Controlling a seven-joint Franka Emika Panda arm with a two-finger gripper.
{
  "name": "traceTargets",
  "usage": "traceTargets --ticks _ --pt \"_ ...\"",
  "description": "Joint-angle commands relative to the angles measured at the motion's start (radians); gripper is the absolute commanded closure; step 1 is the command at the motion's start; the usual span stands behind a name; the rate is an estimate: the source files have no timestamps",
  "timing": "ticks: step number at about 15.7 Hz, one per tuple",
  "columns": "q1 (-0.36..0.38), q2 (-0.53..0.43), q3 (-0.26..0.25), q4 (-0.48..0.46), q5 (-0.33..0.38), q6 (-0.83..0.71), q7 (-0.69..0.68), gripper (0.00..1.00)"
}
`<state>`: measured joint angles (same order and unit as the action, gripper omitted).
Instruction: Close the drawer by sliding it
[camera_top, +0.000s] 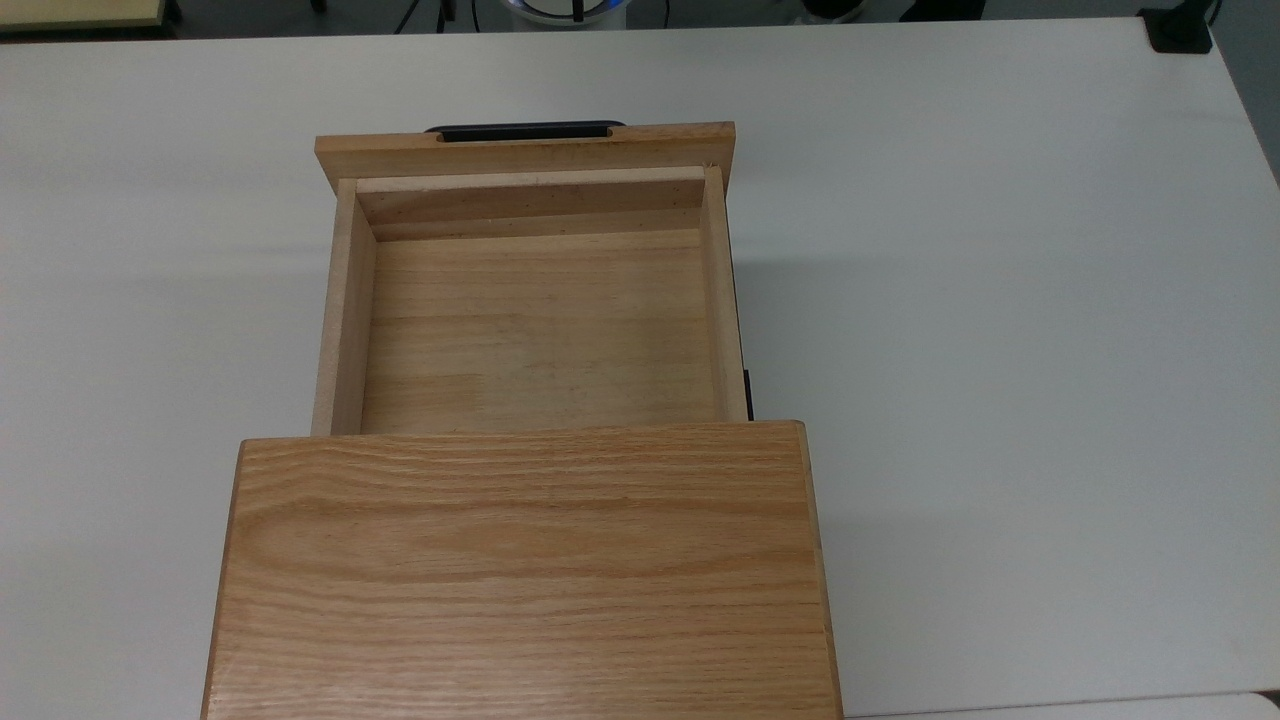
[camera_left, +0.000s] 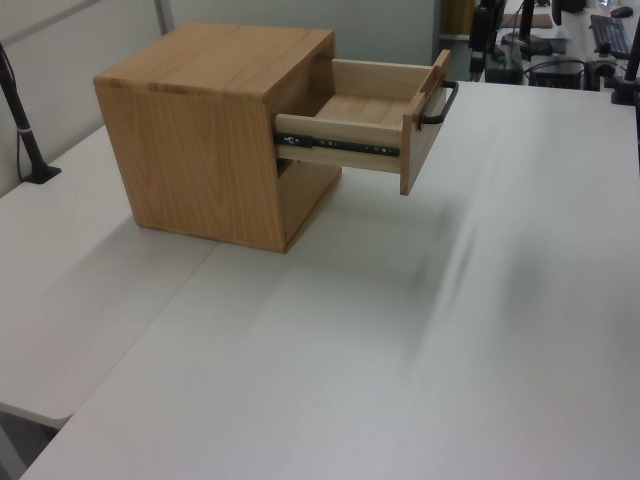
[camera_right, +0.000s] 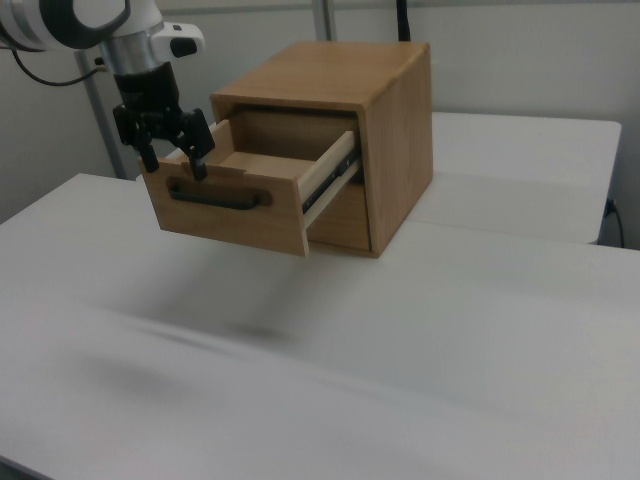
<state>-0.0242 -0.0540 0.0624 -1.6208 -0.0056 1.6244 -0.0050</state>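
While bare, white table (camera_top: 1000, 300).

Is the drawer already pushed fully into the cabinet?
No, the drawer sticks far out of the cabinet, its side rail exposed.

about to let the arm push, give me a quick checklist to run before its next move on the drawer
1. Drawer pulled out from the cabinet: ok, wide open, so the push is needed.
2. Drawer inside bare, nothing to jam: ok.
3. Slide rail looks straight and extended: ok.
4. Gripper placed near the front panel: ok, it hangs by the panel's top corner at the right view's left, fingers apart.
5. Gripper touching the panel: cannot tell.
6. Table around the cabinet free of obstacles: ok.
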Motion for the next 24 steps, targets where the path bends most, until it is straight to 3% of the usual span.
traceTargets --ticks 1,3,6,7,9,14,17,21,24 --pt "0.001 0.006 -0.01 -0.027 -0.014 0.022 -0.116 0.0" --pt "-0.002 0.016 -0.01 -0.037 -0.037 0.022 -0.171 0.2" --pt "-0.006 0.028 -0.01 -0.082 -0.056 0.044 -0.181 0.73" --pt "-0.006 0.036 -0.01 -0.091 -0.056 0.06 -0.175 0.85" --pt "-0.005 0.057 -0.01 -0.102 -0.056 0.112 -0.115 0.97" --pt "-0.003 0.14 -0.01 -0.09 -0.056 0.348 0.143 1.0" --pt "-0.002 0.219 -0.01 -0.036 -0.062 0.51 0.288 1.0" --pt "0.003 0.356 -0.007 0.094 -0.175 0.65 0.495 1.0" --pt "0.018 0.494 -0.006 0.254 -0.263 0.73 0.675 1.0"
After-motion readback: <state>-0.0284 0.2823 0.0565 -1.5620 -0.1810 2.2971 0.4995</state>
